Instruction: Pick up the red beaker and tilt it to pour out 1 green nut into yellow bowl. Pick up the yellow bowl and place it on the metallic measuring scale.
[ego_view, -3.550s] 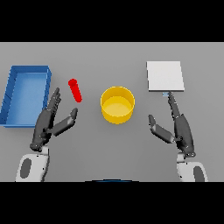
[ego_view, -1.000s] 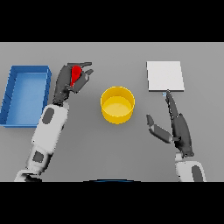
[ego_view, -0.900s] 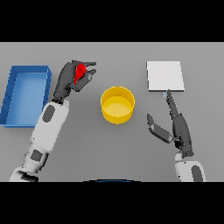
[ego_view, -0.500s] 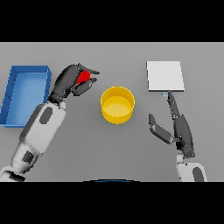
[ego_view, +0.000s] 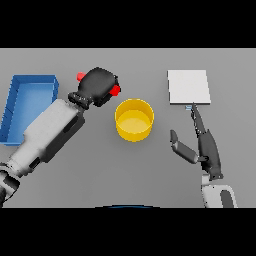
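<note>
Red beaker (ego_view: 115, 90) gripped in L hand (ego_view: 98, 86), long axis near level, mouth twd yellow bowl (ego_view: 134, 119) just right-below | R hand (ego_view: 205, 145) relaxed, by scale (ego_view: 188, 86)

Just the one camera here, a head view looking steeply down on the grey bench (ego_view: 100, 185) from the robot's own side at 6 o'clock, fairly close, both arms reaching up from the bottom edge.

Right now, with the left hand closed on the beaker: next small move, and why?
Probably shift the left hand slightly right and keep tipping. The red beaker lies tilted in its grip, one end just short of the yellow bowl rim, and no nut shows in the bowl.
</note>
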